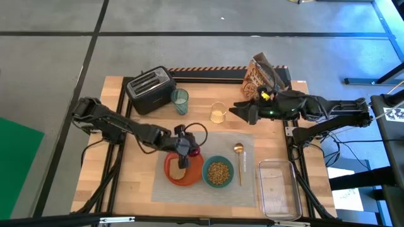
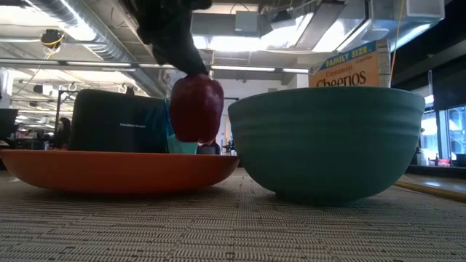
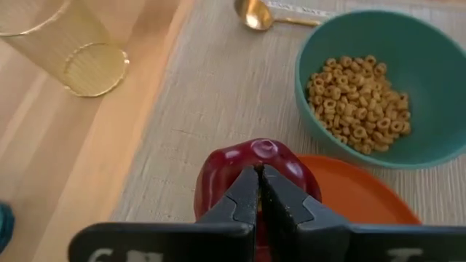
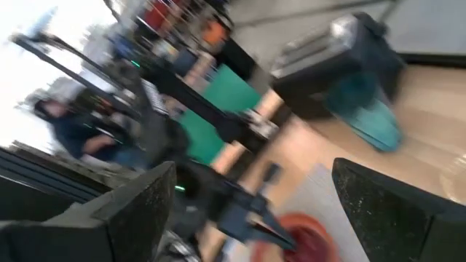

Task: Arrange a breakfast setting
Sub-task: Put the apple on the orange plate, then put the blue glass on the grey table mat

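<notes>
My left gripper (image 1: 187, 149) is shut on a dark red fruit (image 3: 251, 171), which hangs at the far right rim of the round orange plate (image 1: 172, 171). A toast slice (image 1: 178, 172) lies on the plate. The teal bowl (image 1: 218, 171) holds cereal rings and stands right of the plate on the grey placemat (image 1: 221, 142). The gold spoon (image 1: 238, 161) lies right of the bowl. The translucent green cup (image 1: 180, 101) stands by the toaster. My right gripper (image 1: 241, 111) is open and empty, above the table's far right part. My left gripper has its two fingers (image 3: 244, 195) closed together on the top of the fruit (image 3: 263, 149), by the stem dimple; the fingers hide the stem. They come from above, slanting from the table's left. The fruit (image 2: 196, 108) hangs upright below them, clear of plate and placemat.
A black toaster (image 1: 150, 89) stands at the far left. A yellowish glass (image 1: 218, 114) stands just beyond the placemat. A cereal box (image 1: 260, 77) stands at the far edge. A clear plastic tub (image 1: 278, 186) sits at the near right.
</notes>
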